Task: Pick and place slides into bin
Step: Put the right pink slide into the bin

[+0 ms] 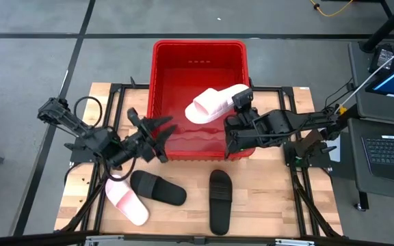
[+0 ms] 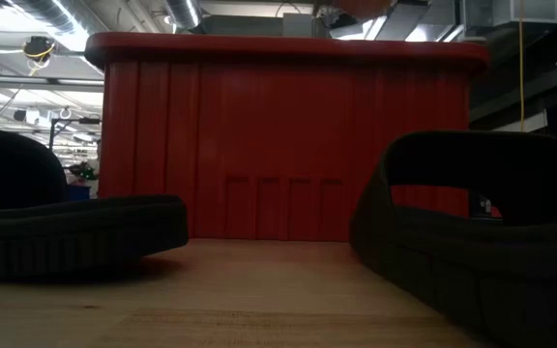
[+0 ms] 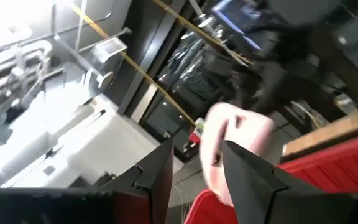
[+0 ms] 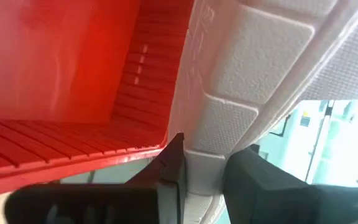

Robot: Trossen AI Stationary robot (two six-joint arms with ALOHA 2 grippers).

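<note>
The right gripper (image 1: 240,102) pinches a pink sandal (image 1: 214,104) and holds it over the red bin (image 1: 161,75). The left gripper (image 1: 161,133) is open and empty at the bin's near left corner. Another pink sandal (image 1: 126,200) and two black sandals (image 1: 157,187) lie on the table (image 1: 272,205).

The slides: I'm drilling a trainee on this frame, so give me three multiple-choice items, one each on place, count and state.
1. Where is the pink slide held by the right gripper?
A. on the table
B. above the bin
C. on the floor

2. How many slides lie on the table?
A. one
B. two
C. three

3. How is the left gripper?
A. open, empty
B. shut on a black slide
C. shut on the bin's rim

B: it hangs over the red interior.
C: black slide, second black slide, second pink slide.
A: fingers spread, nothing between them.
</note>
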